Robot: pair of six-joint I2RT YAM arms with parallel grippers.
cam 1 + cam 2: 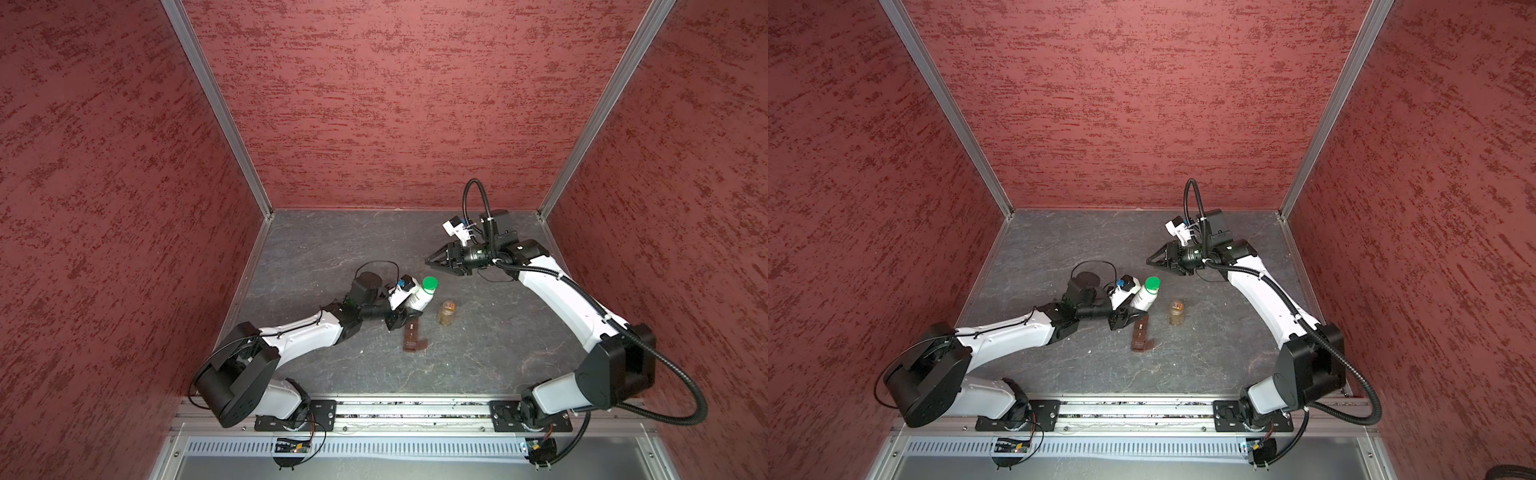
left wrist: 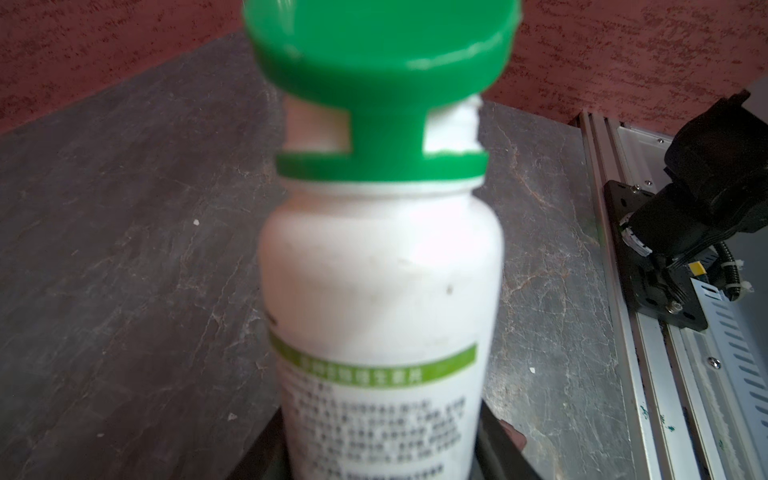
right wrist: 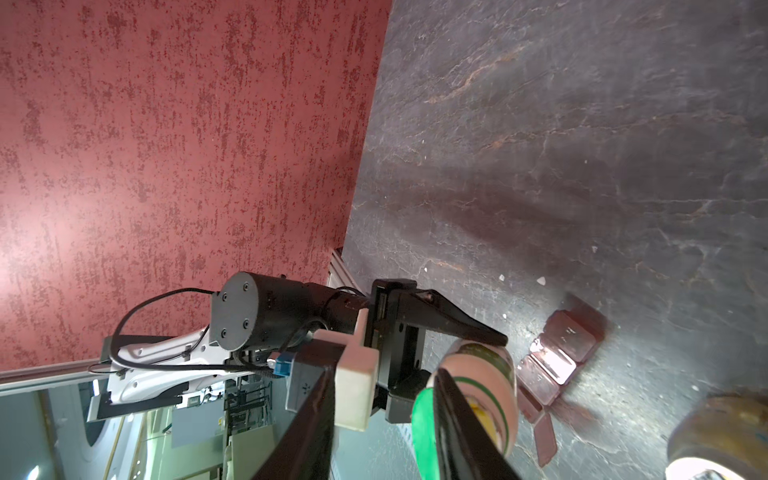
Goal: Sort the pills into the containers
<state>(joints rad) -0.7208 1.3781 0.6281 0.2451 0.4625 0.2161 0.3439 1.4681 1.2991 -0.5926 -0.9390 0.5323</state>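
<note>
The white bottle (image 2: 382,291), its green cap flipped open, sits clamped in the left gripper (image 1: 409,311) fingers; the right gripper (image 1: 429,261), at one o'clock, has fingers apart, empty. The bottle's mouth shows something yellow, likely pills; sorting seems barely begun.

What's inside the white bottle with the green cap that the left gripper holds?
Something yellow, likely pills, shows inside. The white bottle is opaque, and its green cap, lifted on its strap, leaves the mouth in sight in the right wrist view. The left gripper clamps its lower part.
</note>
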